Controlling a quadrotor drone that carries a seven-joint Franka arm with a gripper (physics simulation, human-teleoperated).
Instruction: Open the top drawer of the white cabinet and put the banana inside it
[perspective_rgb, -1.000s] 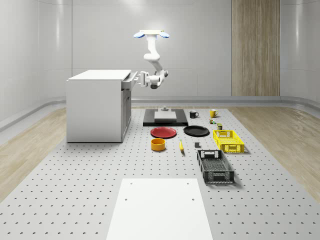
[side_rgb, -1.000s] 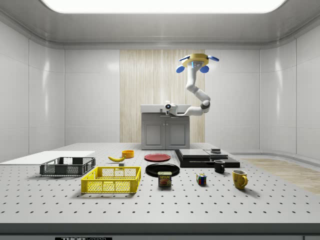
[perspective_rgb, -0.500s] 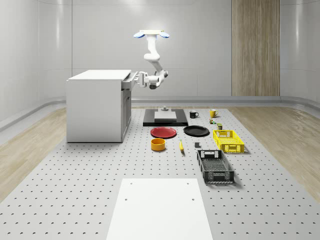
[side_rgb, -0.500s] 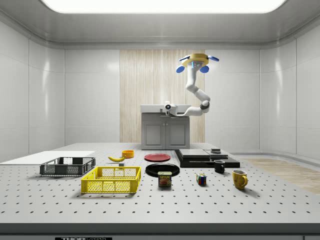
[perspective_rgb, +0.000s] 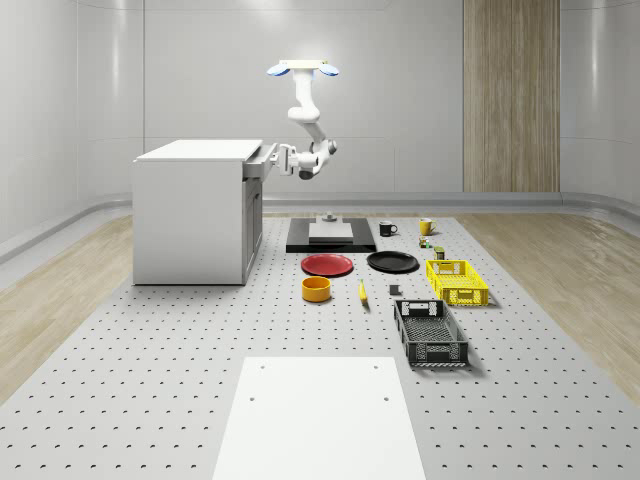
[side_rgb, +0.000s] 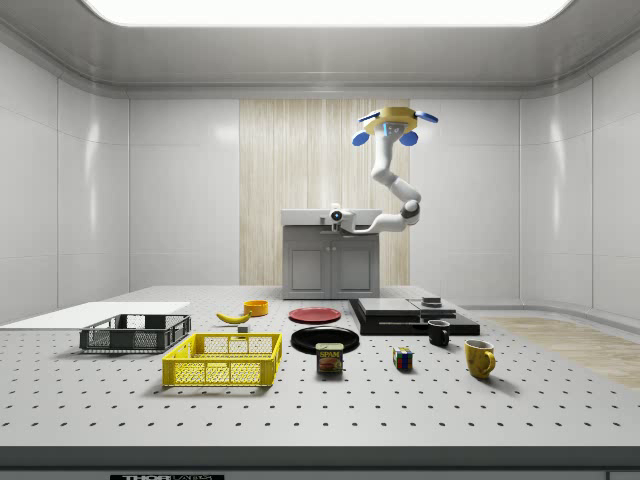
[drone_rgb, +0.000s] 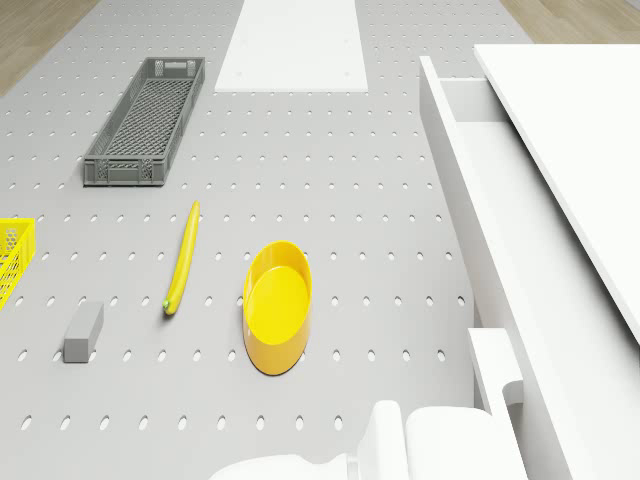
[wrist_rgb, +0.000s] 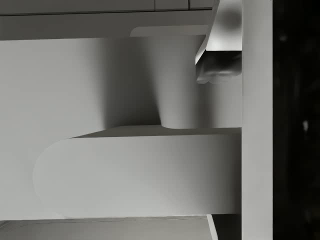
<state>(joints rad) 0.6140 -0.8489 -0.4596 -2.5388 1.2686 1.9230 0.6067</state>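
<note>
Aloft beside the white cabinet (perspective_rgb: 190, 210), the tool (perspective_rgb: 277, 158) meets its part-open top drawer (drone_rgb: 500, 215); grip unclear.

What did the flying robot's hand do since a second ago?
The hand slid a little away from the white cabinet, easing the pulled-out top drawer slightly further out. It stays at the drawer's front. The drone still hovers in the same spot beside the cabinet. The banana still lies on the table by the yellow bowl; nothing else moved.

hand (perspective_rgb: 279, 158) at drawer front, finger state too small to tell, yellow crate (drone_rgb: 12, 258) cut by drone view edge
</note>
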